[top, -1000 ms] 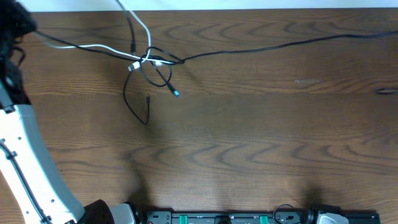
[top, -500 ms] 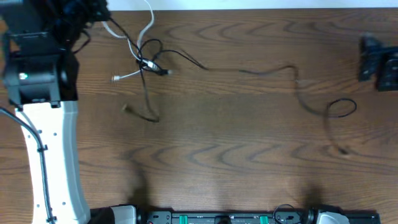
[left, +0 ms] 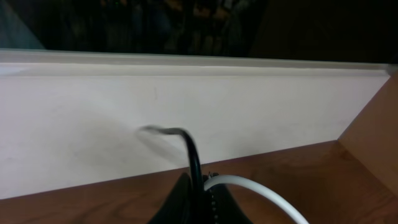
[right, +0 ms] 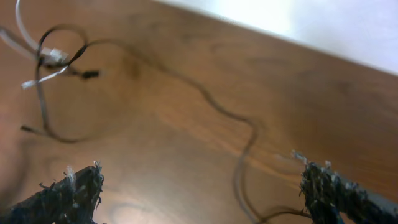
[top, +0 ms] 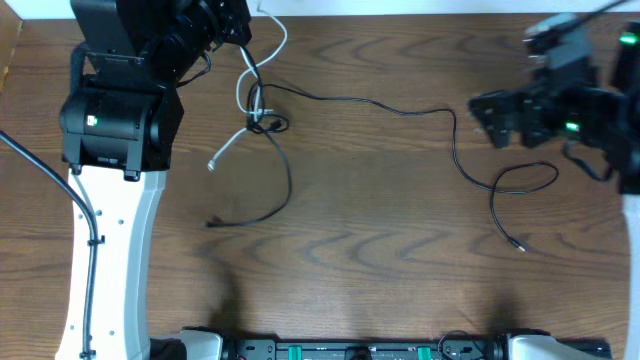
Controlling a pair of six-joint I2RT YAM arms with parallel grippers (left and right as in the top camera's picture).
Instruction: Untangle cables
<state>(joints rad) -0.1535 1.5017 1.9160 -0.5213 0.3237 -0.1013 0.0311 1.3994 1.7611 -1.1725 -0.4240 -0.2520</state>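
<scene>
Pulling-apart step — left pincer [left: 199,196] clamps the cables [left: 193,157], right pincer [right: 202,176] gapes empty; next it likely needs the long black cable [top: 400,108], drawn clear of knot [top: 265,122].

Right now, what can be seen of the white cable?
The white cable is a thin, flexible cord, hanging limp above the wooden table. One end runs into the left claw, shut on it beside a black cable. Midway it tangles with black cables, and its free end carries a small plug.
</scene>
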